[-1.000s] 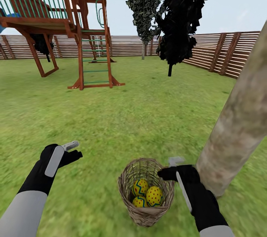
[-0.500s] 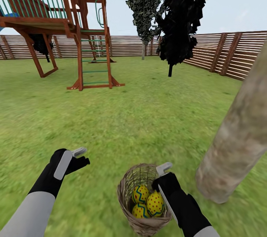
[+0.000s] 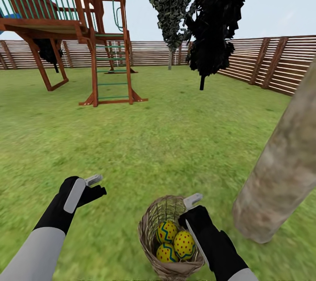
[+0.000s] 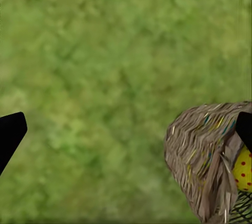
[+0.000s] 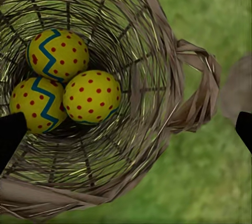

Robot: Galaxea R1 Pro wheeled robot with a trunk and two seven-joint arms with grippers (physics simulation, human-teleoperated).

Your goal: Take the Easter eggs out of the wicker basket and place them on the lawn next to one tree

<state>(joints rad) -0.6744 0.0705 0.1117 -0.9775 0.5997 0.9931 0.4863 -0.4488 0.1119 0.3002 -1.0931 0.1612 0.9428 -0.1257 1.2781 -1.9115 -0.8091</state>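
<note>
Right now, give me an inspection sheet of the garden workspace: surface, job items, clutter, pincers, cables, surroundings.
Surface: lawn, flat green grass.
Job's things: wicker basket upright on the grass; three Easter eggs all inside it; tree trunk close beside the basket, at the robot's right.
Clutter: nothing seen.
Pincers: left pincer open, empty, above bare grass; right pincer open, empty, over the basket's rim.
Cables: nothing seen.
Surroundings: wooden play tower, slatted fence, dark-foliage trees further back.
</note>
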